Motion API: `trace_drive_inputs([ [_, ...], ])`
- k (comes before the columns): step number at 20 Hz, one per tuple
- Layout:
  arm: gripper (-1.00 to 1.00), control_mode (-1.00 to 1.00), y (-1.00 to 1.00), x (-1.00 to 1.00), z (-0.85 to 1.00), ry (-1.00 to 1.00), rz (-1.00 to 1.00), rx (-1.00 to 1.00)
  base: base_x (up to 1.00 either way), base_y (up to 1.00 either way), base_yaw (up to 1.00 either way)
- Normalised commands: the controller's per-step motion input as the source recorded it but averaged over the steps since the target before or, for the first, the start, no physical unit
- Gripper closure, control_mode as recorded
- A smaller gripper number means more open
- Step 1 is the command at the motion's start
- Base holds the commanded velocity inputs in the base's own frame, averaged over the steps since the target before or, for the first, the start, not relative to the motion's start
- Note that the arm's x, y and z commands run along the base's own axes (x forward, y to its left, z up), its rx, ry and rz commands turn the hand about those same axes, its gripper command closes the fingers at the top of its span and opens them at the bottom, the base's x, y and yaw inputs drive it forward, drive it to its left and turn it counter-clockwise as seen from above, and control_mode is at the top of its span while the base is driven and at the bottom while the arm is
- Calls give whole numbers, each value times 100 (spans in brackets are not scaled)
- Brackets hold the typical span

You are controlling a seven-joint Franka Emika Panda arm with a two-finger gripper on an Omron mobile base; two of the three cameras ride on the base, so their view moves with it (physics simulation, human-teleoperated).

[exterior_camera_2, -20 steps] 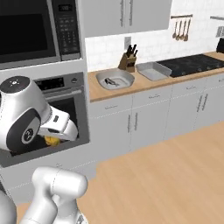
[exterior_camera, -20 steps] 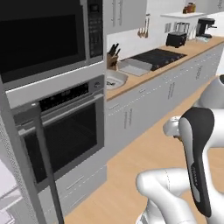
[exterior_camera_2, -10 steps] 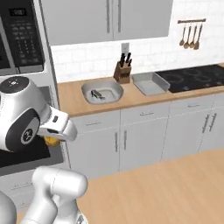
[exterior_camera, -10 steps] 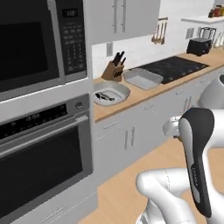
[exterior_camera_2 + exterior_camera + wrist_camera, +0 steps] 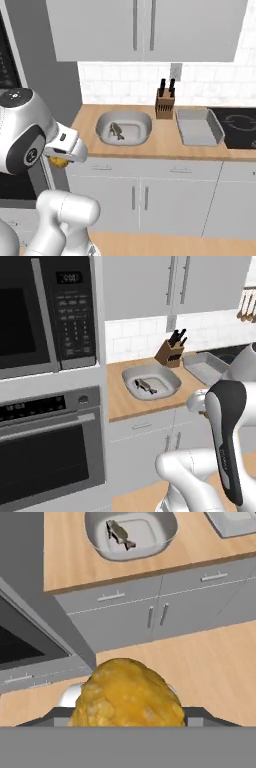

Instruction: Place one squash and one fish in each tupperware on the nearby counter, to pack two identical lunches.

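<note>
Now hand [image 5: 127, 724] grips yellow-ochre squash [image 5: 127, 694].

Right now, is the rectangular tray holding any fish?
No, the rectangular tray is bare inside; the one fish on the counter lies in the rounded tupperware.

A mottled yellow-ochre lumpy squash [image 5: 127, 694]. A dark brown-grey fish [image 5: 119, 533] lies in a pale grey rounded basin container [image 5: 142, 136]. The narrower rectangular tray [image 5: 216, 131] is pale grey too, on a light tan wooden worktop [image 5: 162, 145]; a brown wooden knife block [image 5: 164, 104] has black handles.
</note>
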Motion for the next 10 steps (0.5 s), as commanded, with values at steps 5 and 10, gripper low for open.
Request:
trace_drive_inputs([
  [5, 100, 100, 0, 0, 0, 0, 0, 0, 69, -67, 51],
  [10, 100, 100, 0, 0, 0, 0, 0, 0, 81, -51, 21],
])
